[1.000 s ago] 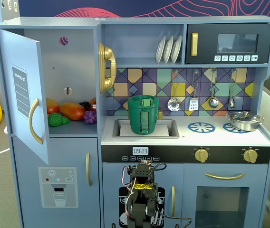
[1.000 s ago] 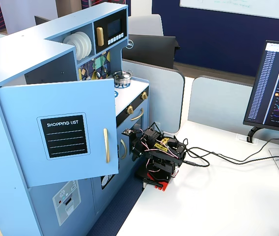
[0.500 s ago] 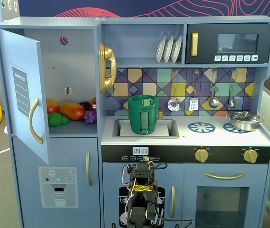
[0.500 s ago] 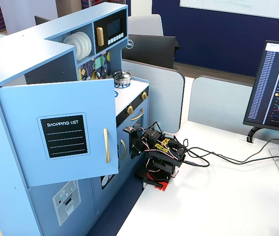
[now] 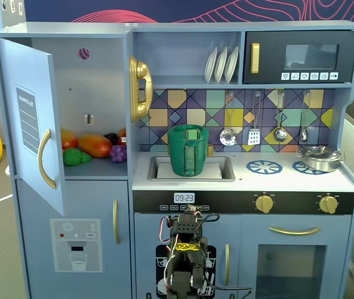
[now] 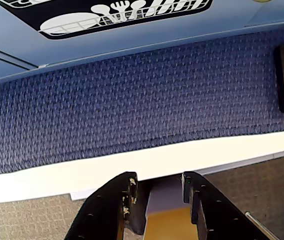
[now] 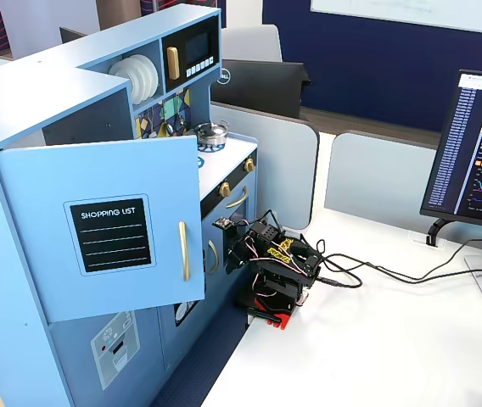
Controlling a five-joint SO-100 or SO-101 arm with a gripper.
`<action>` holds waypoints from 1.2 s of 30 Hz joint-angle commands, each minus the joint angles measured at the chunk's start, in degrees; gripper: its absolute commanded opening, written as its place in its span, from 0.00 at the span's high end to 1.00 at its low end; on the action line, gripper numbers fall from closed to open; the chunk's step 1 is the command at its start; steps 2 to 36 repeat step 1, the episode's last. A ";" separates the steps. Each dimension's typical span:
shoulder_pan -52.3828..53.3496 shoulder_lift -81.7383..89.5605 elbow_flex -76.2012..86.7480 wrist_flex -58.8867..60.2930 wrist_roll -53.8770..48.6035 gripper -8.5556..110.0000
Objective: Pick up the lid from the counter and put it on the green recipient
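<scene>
The green recipient (image 5: 187,150) stands upright in the sink, its top uncovered. A silver lid (image 5: 316,151) rests on a small silver pot (image 5: 320,161) on the right burner of the toy kitchen's counter; both also show in the side fixed view as the pot (image 7: 211,133). My arm (image 5: 186,249) is folded low in front of the kitchen, far below the counter. In the wrist view my gripper (image 6: 159,181) points down at blue carpet past the white table edge (image 6: 82,172), its black fingers (image 6: 113,200) apart with nothing between them.
The fridge door (image 5: 30,118) hangs open at the left, with toy fruit (image 5: 93,146) on the shelf inside. Utensils (image 5: 255,134) hang over the counter. The arm's base sits on a white desk (image 7: 377,339) with cables and a monitor (image 7: 479,153).
The arm's wrist shifted slightly about a second ago and has held still since. The lid, pot and green recipient have not moved.
</scene>
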 commanded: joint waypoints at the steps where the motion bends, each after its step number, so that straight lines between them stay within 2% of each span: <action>1: 0.97 -0.35 0.97 9.76 2.11 0.91; 36: 0.97 -0.35 0.97 9.76 2.11 0.91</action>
